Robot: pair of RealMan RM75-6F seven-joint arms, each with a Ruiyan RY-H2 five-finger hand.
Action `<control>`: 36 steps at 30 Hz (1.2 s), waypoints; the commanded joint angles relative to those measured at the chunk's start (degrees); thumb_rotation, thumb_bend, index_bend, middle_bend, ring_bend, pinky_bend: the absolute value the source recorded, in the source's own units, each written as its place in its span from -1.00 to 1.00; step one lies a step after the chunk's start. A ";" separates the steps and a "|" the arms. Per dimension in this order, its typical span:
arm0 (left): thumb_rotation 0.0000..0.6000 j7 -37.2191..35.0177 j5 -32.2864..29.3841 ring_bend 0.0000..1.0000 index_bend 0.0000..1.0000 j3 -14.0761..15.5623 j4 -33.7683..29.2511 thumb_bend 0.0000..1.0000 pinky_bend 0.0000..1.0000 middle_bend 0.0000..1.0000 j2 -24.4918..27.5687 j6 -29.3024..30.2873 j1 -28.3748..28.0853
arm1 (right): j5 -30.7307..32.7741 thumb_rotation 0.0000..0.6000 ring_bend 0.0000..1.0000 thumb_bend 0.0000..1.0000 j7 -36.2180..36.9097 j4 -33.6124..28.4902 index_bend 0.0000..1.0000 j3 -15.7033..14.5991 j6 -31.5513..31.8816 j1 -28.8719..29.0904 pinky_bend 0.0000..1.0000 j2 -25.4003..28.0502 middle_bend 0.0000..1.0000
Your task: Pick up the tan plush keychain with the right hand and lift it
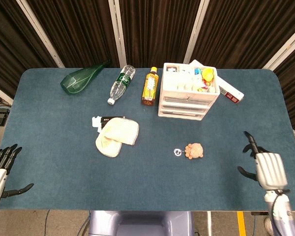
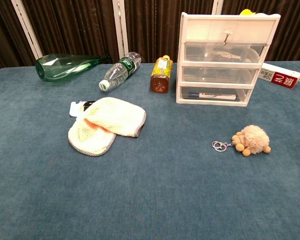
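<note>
A robotics test lab: a blue felt-covered surface [image 1: 64, 162] stands before dark pleated curtains [image 1: 152, 29] hung between white frame posts [image 1: 117, 32], with unrelated household props laid out, among them a white drawer organizer [image 2: 217, 60], a green glass bottle [image 2: 65, 66] and a knitted cloth [image 2: 107, 124].

The plush keychain [image 1: 194, 150] lies in front of the drawer unit [image 1: 188, 91] (its ring [image 1: 177, 152] leftward); the folded cloth [image 1: 117, 136] sits front-left of that unit.
</note>
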 commanded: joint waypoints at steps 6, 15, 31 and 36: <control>0.58 -1.86 -0.46 -1.00 -1.00 0.04 -0.78 -0.88 -1.00 -1.00 0.83 -0.94 -0.42 | 8.69 1.00 0.96 -0.90 -18.35 -3.09 -0.44 3.81 -11.46 10.71 0.98 -8.24 1.00; 0.57 -3.14 -1.37 -1.00 -1.00 -0.17 -1.06 -0.88 -1.00 -1.00 1.55 -1.60 -0.66 | 17.39 1.00 1.00 -0.77 -28.96 -2.31 -0.15 4.59 -15.96 16.73 1.00 -15.08 1.00; 0.58 -2.69 -1.74 -1.00 -1.00 -0.70 -0.16 -0.89 -1.00 -1.00 1.59 -1.86 -1.16 | 27.87 1.00 1.00 -0.51 -34.14 8.40 -0.11 4.14 -17.98 23.07 1.00 -28.36 1.00; 0.58 -2.74 -2.20 -1.00 -1.00 -0.91 0.05 -0.89 -1.00 -1.00 1.43 -1.91 -1.19 | 30.25 1.00 1.00 -0.43 -33.75 11.57 -0.11 4.35 -18.60 24.19 1.00 -30.30 1.00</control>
